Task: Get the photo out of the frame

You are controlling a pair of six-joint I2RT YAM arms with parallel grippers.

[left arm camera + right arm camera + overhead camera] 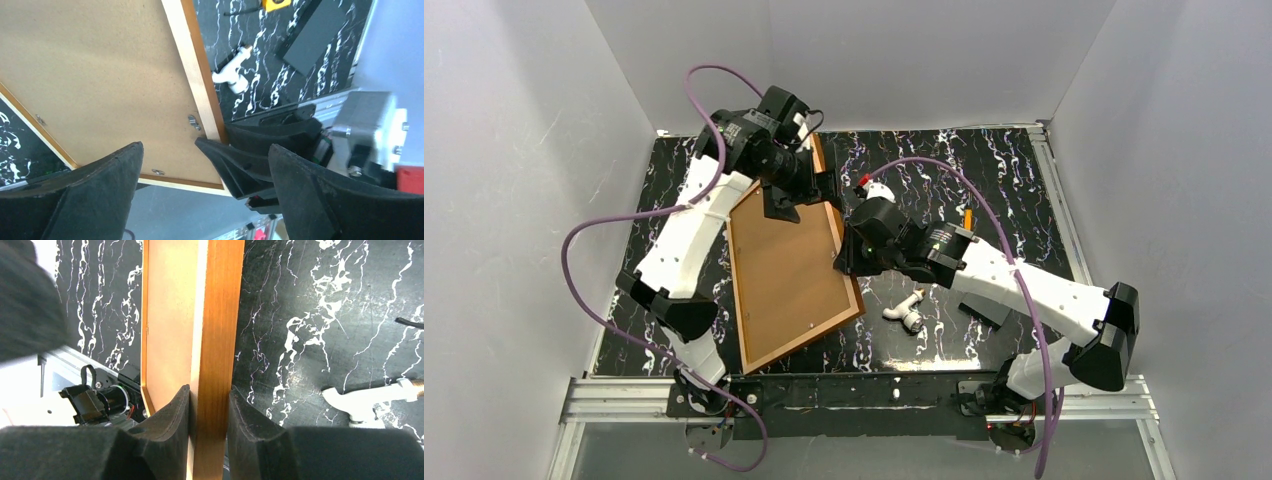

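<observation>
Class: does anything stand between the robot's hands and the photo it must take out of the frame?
Yes. The frame shows its back: its tan backing board hides the photo from every view. Small metal tabs sit along the board's edge. The right hand clamps the frame's rail; the left hand is open.

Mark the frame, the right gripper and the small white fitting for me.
frame (pixel 789 265), top view, on its tan backing board.
right gripper (pixel 209 395), right wrist view, midway between the fingertips pinching the frame's edge.
white fitting (pixel 904 312), top view, on its middle.
</observation>
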